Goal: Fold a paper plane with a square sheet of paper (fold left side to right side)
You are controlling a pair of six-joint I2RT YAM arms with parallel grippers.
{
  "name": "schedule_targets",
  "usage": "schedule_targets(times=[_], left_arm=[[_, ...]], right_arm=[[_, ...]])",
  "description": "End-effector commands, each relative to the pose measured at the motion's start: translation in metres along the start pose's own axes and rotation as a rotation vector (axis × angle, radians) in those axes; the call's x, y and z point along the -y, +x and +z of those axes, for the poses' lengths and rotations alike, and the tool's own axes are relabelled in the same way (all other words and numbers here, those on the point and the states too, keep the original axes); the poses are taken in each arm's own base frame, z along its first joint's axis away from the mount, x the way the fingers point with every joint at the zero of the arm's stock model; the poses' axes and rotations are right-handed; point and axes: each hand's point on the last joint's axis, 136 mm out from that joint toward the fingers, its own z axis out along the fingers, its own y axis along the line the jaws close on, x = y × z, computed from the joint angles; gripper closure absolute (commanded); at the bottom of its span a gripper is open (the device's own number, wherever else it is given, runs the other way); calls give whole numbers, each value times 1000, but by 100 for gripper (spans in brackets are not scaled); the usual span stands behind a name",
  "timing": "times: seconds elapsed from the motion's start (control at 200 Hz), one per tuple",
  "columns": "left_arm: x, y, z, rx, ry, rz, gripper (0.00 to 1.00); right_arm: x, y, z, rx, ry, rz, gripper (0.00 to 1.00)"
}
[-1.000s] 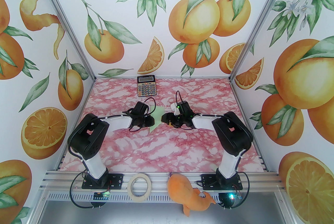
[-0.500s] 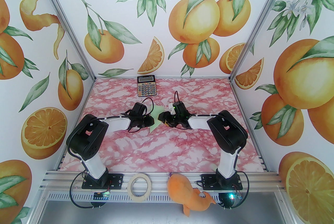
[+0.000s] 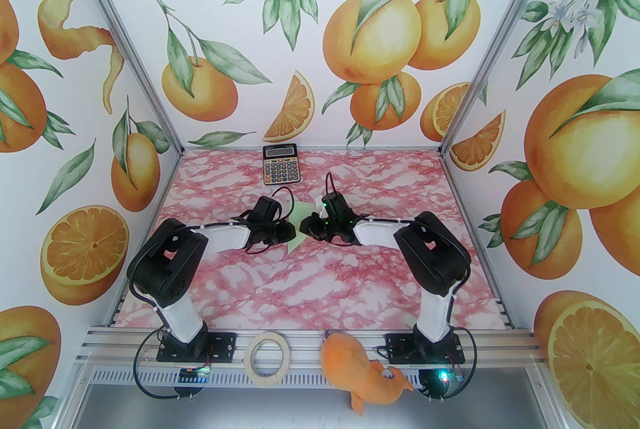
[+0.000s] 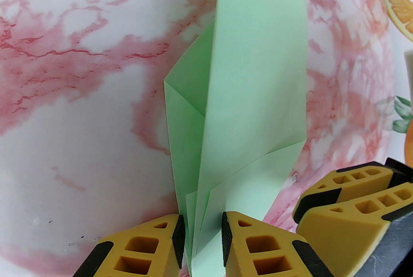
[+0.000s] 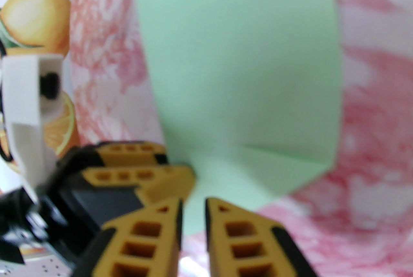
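Observation:
The square sheet of paper [image 3: 300, 215] is pale green, partly folded with creases and flaps, and stands up off the pink marbled table between the two grippers. In the left wrist view the paper [image 4: 255, 75] rises from between my left gripper's [image 4: 203, 233] yellow fingers, whose pads touch its spread layers on both sides. My left gripper [image 3: 291, 232] sits at its left. My right gripper [image 3: 304, 228] is at its right edge. Its jaws [image 5: 193, 204] stand nearly together with the lower edge of the blurred paper [image 5: 238, 59] in the narrow gap.
A black-and-orange calculator [image 3: 280, 164] lies at the back of the table. A beige tape roll [image 3: 268, 359] and an orange plush toy [image 3: 362, 367] rest on the front aluminium rail between the arm bases. Printed walls close in both sides.
The right arm has swung left toward the paper and its jaws have closed from wide to a narrow gap. The left arm and the paper have stayed put.

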Motion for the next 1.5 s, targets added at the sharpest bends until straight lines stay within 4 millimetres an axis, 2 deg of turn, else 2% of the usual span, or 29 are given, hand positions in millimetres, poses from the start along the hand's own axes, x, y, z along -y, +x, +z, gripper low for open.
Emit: schedule_targets(times=[0.0, 0.125, 0.29, 0.395, 0.45, 0.585, 0.646, 0.901, 0.961, 1.136, 1.301, 1.496], left_arm=[[4, 11, 9, -34, 11, 19, 69], [15, -5, -7, -1, 9, 42, 64], [35, -24, -29, 41, 26, 77, 62], [46, -28, -30, 48, 74, 62, 71], [46, -27, -28, 46, 79, 53, 78], [46, -20, -21, 16, 110, 42, 83], [47, -18, -20, 7, 118, 36, 90], [48, -26, -41, 79, 73, 55, 78], [52, -23, -40, 69, 101, 62, 74], [53, -11, -28, 39, 144, 58, 76], [40, -3, -14, -1, 108, 48, 76], [22, -3, -11, 13, 22, 60, 76]], right_arm=[[24, 12, 17, -58, 68, 26, 86], [39, 15, 21, -64, 115, 31, 87], [44, 16, 23, -69, 126, 29, 87], [43, 16, 23, -70, 122, 27, 87], [42, 15, 22, -69, 120, 25, 87], [40, 15, 23, -71, 117, 25, 87], [40, 15, 23, -71, 115, 23, 87], [39, 15, 24, -76, 109, 27, 86], [39, 15, 24, -74, 109, 24, 86], [37, 14, 24, -73, 105, 25, 86], [35, 14, 23, -71, 98, 20, 82], [22, 7, 14, -46, 67, 2, 77]])
